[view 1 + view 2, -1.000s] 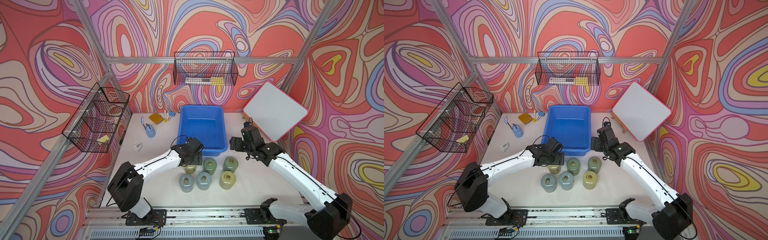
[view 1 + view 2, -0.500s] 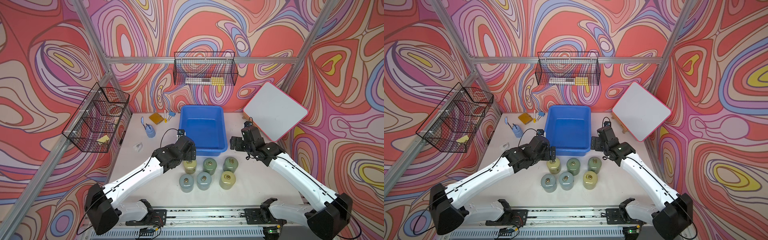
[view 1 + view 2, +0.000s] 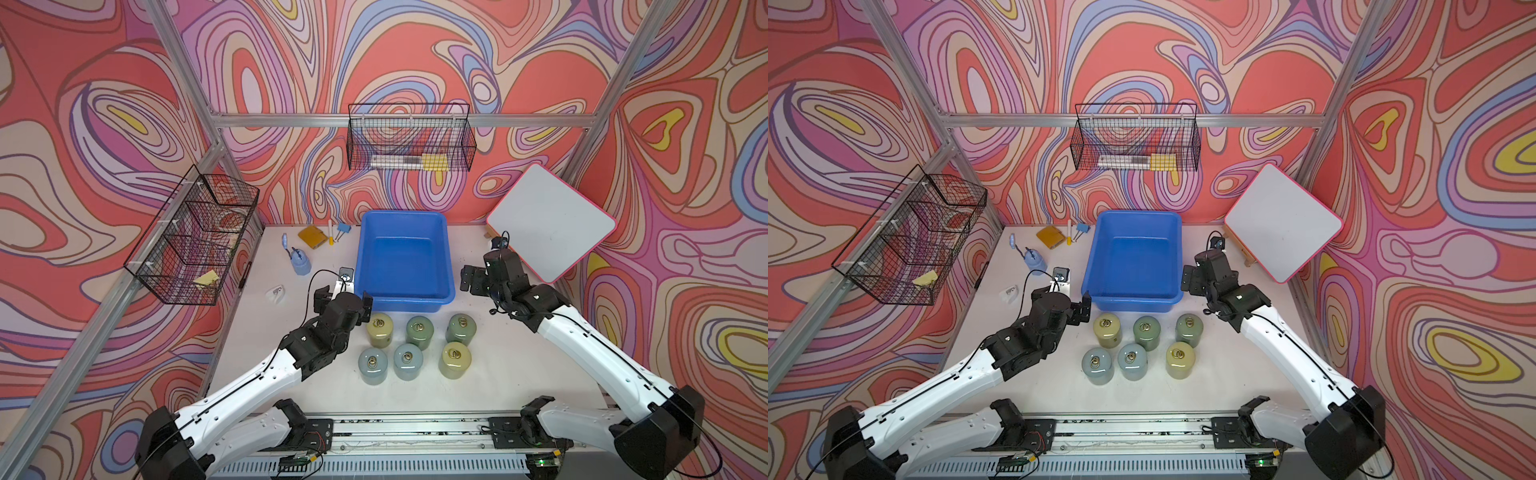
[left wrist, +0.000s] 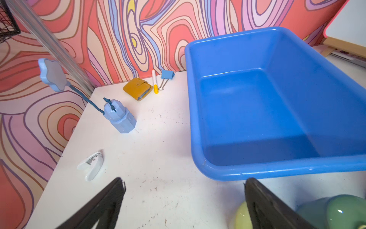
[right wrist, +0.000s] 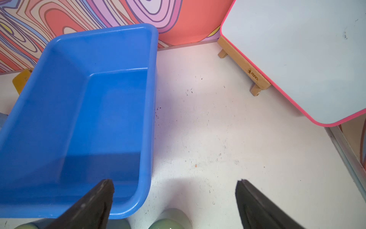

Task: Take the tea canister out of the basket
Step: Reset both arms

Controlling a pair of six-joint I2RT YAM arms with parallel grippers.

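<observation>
The blue basket (image 3: 403, 304) (image 3: 1133, 303) stands at the table's back middle, and its inside shows bare in both top views. In front of it several tea canisters stand upright in two rows, among them a yellow-green one (image 3: 379, 329) and a green one (image 3: 460, 328). My left gripper (image 3: 343, 303) (image 4: 184, 181) is open by the basket's front left corner, just left of the yellow-green canister (image 4: 240, 218). My right gripper (image 3: 484, 274) (image 5: 174, 181) is open by the basket's right rim (image 5: 147, 138), holding nothing, with a green canister (image 5: 168, 222) under it.
Left of the basket lie a yellow wallet (image 3: 311, 237), a marker, a binder clip, a light blue desk lamp (image 3: 300, 264) and a white hole punch (image 3: 276, 294). A whiteboard (image 3: 550, 222) leans at the back right. Black wire baskets (image 3: 409, 139) (image 3: 191, 237) hang on the walls.
My left gripper has drawn back to the left, off the yellow-green canister, and has risen higher. The right arm stays beside the basket.
</observation>
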